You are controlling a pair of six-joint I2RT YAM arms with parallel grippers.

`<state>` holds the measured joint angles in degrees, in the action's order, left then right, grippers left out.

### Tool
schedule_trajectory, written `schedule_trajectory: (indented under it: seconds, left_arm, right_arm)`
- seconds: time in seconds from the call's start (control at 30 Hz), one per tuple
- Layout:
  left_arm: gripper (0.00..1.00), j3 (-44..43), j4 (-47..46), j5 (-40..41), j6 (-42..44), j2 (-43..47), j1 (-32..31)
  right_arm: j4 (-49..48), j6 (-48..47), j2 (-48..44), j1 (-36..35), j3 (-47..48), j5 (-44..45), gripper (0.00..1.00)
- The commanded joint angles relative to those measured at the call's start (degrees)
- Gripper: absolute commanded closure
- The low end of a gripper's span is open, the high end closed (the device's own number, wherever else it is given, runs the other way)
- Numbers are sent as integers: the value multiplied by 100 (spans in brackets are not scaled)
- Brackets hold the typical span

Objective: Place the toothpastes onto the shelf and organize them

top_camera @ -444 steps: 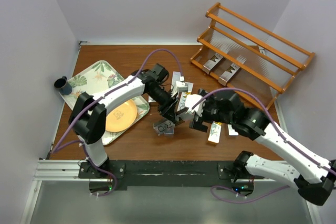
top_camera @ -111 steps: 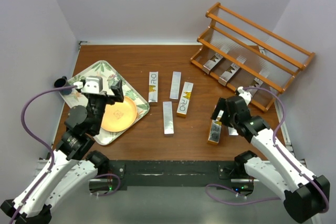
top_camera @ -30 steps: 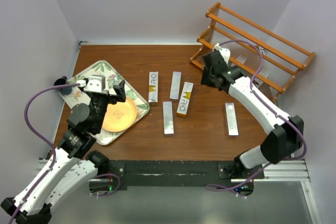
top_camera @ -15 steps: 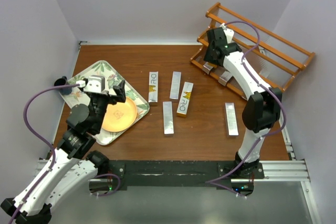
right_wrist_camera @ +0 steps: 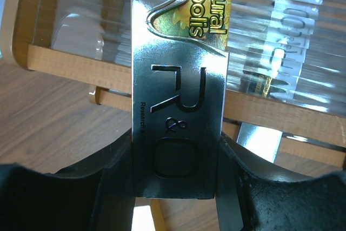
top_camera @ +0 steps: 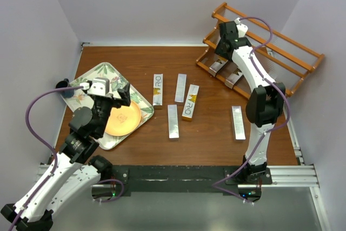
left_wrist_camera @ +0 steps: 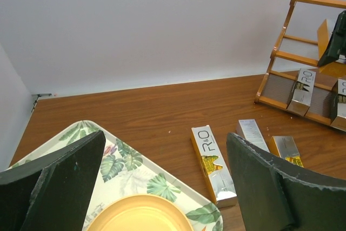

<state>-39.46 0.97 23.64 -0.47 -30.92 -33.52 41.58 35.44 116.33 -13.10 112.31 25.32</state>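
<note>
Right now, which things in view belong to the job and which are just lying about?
Job: shelf; shelved cartons on its lowest tier; held carton in the right end effector; five loose cartons.
Lying about: leaf-patterned tray; orange plate; dark cup.

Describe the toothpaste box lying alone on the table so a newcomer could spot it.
Find the wooden rack at the far right. On the table in front of it lies one plain silver box, alone, apart from the four boxes grouped mid-table.
</note>
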Motion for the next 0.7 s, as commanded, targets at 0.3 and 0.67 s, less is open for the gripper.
schedule_trajectory:
  seconds: [0.3,0.67]
  left_arm:
    - [1,35,-212,-87,-102,42,3]
    - [1,35,-203,-96,-102,42,3]
  right_arm:
    - [-423,437,188,45,529,78,62]
    - [-634,666,153,71,423,34,43]
